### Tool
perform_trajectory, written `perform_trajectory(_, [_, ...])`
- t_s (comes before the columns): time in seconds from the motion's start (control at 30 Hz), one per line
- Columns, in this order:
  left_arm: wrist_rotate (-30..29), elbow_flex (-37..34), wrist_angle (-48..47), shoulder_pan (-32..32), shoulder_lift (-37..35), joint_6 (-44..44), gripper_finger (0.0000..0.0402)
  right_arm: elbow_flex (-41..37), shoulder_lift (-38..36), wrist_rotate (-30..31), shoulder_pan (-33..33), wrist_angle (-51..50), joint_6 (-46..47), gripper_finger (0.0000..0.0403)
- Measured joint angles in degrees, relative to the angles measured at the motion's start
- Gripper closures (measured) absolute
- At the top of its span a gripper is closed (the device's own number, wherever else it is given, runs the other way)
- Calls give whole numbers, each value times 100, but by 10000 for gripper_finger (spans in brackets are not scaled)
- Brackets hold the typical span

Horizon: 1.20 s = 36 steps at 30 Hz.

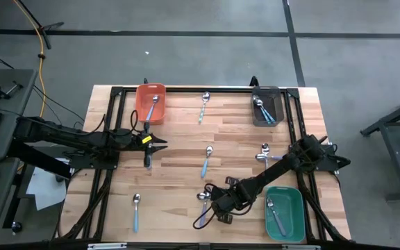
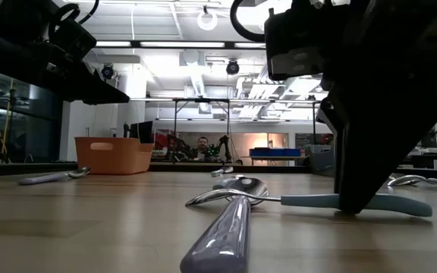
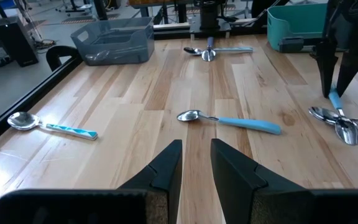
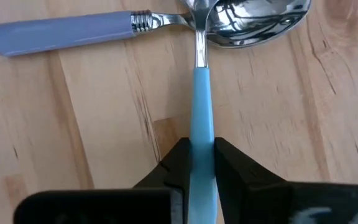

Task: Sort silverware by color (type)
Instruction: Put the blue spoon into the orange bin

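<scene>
My right gripper [image 4: 196,163] is down at the table's near middle [image 1: 208,200], shut on a teal-handled spoon [image 4: 201,106]. The spoon's metal neck crosses the head of a purple-handled spoon [image 4: 61,31] lying beside it. The low view shows the purple handle [image 2: 218,235] pointing at the camera and the teal handle [image 2: 309,201] running right. My left gripper [image 3: 196,163] hovers over the left middle of the table [image 1: 161,144], narrowly open and empty. Other spoons lie loose: one light-blue [image 1: 207,161], one near the far edge [image 1: 204,105], one near-left [image 1: 136,212], two crossed right of centre [image 1: 264,153]. My right gripper pinches the teal spoon's handle [image 4: 199,140] between its two fingers, toward the free end. The fingers come from above and stand on either side of the handle. The spoon lies level on the table, its neck [image 4: 199,53] across the purple-handled spoon's head.
An orange bin [image 1: 151,103] at far left holds a spoon. A grey bin [image 1: 268,105] at far right holds several. A green bin [image 1: 285,212] at near right holds one. A black frame [image 1: 186,89] runs along the table's edges. A light-blue spoon lies between the two grippers.
</scene>
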Motion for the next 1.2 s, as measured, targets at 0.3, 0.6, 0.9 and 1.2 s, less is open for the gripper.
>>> perform_trajectory(0.3, [0, 0, 0, 0, 2, 0, 326, -24, -170, 69, -60, 29, -135, 365])
perform_trajectory(0.6, [0, 0, 2, 0, 0, -2, 326, -20, -675, 842, 13, -108, -591, 365])
perform_trajectory(0.9, [106, 0, -174, 0, 1, -209, 326, -20, -723, 1759, -364, 113, -1840, 384])
perform_trajectory(1.2, [154, 0, -169, 0, 1, -209, 326, -514, -719, 1481, -1315, 1647, -3381, 385])
